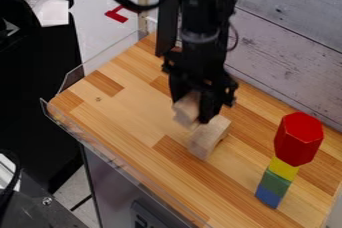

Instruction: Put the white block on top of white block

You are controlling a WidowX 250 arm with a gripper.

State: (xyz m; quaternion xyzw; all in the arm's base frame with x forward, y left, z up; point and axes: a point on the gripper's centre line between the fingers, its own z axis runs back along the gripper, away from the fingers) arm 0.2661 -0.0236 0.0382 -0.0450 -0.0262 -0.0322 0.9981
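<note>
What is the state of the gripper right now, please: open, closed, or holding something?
Gripper: closed on a pale block, close to a second pale block.

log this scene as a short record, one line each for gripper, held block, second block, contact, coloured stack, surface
gripper: closed on a block
held block: pale wood
second block: pale wood, on the table
contact between them: can't tell
coloured stack: red over yellow, green, blue
surface: wooden table

black arm (pixel 194 57), thick looping cable (pixel 137 8), grey band (pixel 200 37)
</note>
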